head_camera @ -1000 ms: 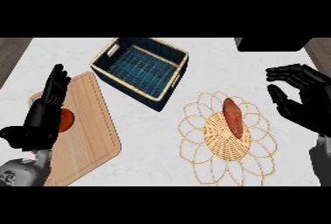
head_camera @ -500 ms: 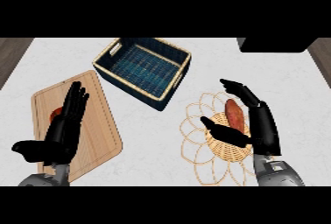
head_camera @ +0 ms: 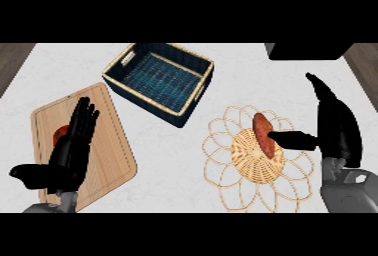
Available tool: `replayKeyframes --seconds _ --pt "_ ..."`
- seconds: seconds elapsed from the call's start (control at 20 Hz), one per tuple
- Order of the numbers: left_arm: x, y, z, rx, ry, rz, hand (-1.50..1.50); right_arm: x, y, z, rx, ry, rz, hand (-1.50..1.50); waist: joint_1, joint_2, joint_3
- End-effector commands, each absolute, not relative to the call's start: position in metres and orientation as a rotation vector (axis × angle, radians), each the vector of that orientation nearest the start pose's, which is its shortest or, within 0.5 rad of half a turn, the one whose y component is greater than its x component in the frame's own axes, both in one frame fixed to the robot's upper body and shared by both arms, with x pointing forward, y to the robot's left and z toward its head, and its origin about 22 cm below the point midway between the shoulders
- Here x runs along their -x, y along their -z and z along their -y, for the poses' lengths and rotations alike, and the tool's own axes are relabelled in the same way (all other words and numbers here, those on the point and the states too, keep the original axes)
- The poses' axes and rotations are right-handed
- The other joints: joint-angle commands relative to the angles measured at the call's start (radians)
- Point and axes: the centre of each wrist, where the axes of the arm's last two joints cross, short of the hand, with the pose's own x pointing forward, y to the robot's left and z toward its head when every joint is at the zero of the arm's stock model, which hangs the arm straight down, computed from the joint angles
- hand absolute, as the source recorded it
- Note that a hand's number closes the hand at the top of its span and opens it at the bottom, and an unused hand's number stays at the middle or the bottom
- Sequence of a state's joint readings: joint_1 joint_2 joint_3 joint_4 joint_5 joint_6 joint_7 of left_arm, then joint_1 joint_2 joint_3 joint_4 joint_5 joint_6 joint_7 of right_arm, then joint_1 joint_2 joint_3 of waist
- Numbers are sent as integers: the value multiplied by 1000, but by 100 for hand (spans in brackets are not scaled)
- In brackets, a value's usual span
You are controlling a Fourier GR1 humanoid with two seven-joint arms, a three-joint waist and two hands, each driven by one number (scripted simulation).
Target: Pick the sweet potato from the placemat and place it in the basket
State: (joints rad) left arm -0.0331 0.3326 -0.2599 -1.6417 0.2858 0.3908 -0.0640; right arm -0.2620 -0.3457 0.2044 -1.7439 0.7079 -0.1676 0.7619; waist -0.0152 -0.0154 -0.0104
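Your orange-brown sweet potato (head_camera: 263,135) lies on the woven wicker placemat (head_camera: 255,159). Right hand (head_camera: 334,127) beside it, fingers straight, thumb touching. Dark blue basket (head_camera: 159,80) up-left, unobstructed. Left hand (head_camera: 70,150) open over wooden cutting board (head_camera: 111,150).

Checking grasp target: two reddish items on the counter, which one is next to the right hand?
The sweet potato on the woven placemat; the right hand has its thumb at it. The other reddish item lies on the cutting board, mostly hidden by the left hand.
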Motion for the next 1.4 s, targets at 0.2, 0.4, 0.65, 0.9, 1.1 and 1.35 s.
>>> replayKeyframes --seconds 0.2,0.4,0.65,0.9,1.1,1.35 --pt "-249 -32 -243 -118 -55 1660 0 -278 -192 198 957 -741 976 -150 6 8 6" --pt "-249 -32 -244 -122 -57 1675 0 -279 -219 193 855 -767 947 -150 10 11 7" --pt "-237 -21 -226 -96 -59 1661 0 -284 -221 189 860 -735 880 -150 13 10 8" --pt "-246 -34 -234 -93 -55 1680 0 -300 -212 182 936 -765 784 -150 19 11 7" --pt "-254 -20 -224 -115 -43 1681 0 -312 -200 204 896 -745 773 -150 11 16 9" --pt "-231 -42 -230 -87 -43 1676 0 -296 -169 192 882 -732 767 -150 21 12 10"
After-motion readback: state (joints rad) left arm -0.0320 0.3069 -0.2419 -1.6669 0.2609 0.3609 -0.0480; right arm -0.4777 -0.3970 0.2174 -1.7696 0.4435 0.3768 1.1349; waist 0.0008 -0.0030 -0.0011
